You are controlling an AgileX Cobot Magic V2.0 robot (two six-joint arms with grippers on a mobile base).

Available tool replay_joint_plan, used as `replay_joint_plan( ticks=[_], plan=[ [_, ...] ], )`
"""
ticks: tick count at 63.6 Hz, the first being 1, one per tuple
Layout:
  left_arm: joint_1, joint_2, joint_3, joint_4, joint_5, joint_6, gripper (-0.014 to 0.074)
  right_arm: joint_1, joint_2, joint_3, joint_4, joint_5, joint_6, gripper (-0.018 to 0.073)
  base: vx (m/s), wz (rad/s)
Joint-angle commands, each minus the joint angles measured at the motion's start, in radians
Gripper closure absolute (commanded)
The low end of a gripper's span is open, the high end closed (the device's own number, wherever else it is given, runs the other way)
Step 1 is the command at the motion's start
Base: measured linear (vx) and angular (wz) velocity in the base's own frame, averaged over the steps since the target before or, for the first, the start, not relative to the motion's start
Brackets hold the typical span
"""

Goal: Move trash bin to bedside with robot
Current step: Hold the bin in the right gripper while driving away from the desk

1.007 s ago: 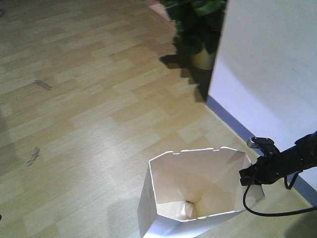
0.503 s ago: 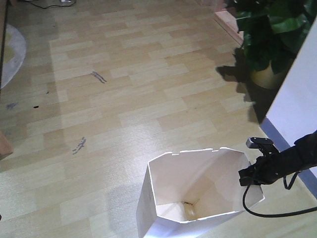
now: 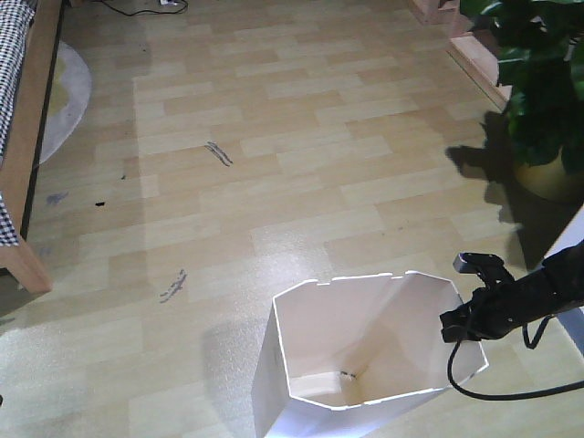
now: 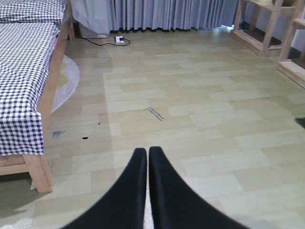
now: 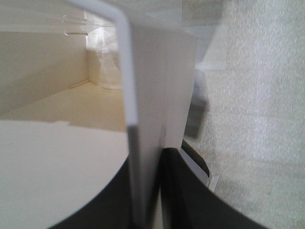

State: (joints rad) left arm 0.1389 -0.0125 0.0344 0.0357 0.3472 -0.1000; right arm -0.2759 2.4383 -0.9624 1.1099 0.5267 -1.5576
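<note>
Trash bin: one, near, well right of bed frame.
Right gripper: one, pinching bin's right rim.
Left gripper: one, fingers pressed together, empty.

One trash bin; one bed; one potted plant; one round rug; one power strip; two grippers, the left gripper and the right gripper.
</note>
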Motion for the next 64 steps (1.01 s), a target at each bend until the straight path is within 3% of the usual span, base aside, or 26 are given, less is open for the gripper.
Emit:
replay_joint_plan(
  ticks=[1, 64],
  plan=[
    [-0.003, -0.014, 0.003, -0.002, -0.066, -0.004, 0.0603, -0.002, -0.074, -0.006, 0.039, 0.204, 0.004, 0.0564, 0.28, 0.14],
    [-0.003, -0.014, 0.003, -0.002, -0.066, -0.004, 0.0603, -0.002, -0.074, -0.006, 0.039, 0.207, 0.004, 0.0564, 0.34, 0.17]
  ],
)
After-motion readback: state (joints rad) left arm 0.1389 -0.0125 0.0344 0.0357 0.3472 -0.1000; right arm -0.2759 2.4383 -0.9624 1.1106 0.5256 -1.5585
